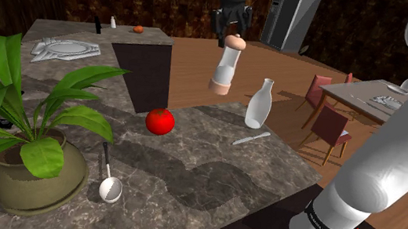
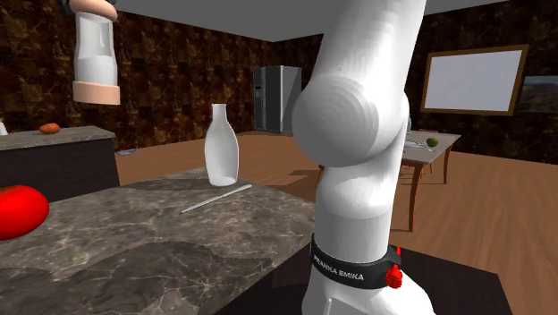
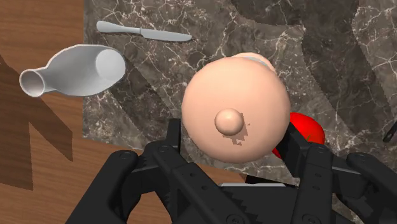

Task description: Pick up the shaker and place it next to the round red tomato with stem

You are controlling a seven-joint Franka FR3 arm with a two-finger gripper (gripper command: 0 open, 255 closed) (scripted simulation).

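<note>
Gripper (image 1: 234, 26) clamps the shaker (image 1: 225, 66) aloft above the counter (image 1: 210, 181). The wrist view puts the tomato (image 3: 308, 129) seemingly just below it. The white bottle's (image 1: 259, 104) contents are unreadable.

Dark brown patterned walls (image 1: 152, 1) close the room across the top of the shoulder view. A warm brown wooden plank floor (image 1: 200, 62) runs through the middle of that frame. The foreground is a dark marble counter (image 1: 212, 166) with pale veins; a second counter (image 1: 123, 45) of greyer stone stands at upper left, its side dark. A steel-grey refrigerator (image 1: 291, 17) stands against the wall, upper right of centre. At the right edge is a dining table (image 1: 367, 93) with reddish-brown chairs (image 1: 327, 125) beside it. In the second exterior view a wood-framed pale panel (image 2: 472, 80) hangs at upper right — window or board, it cannot be told — and a pale ceiling (image 2: 268, 18) spans the top.
</note>
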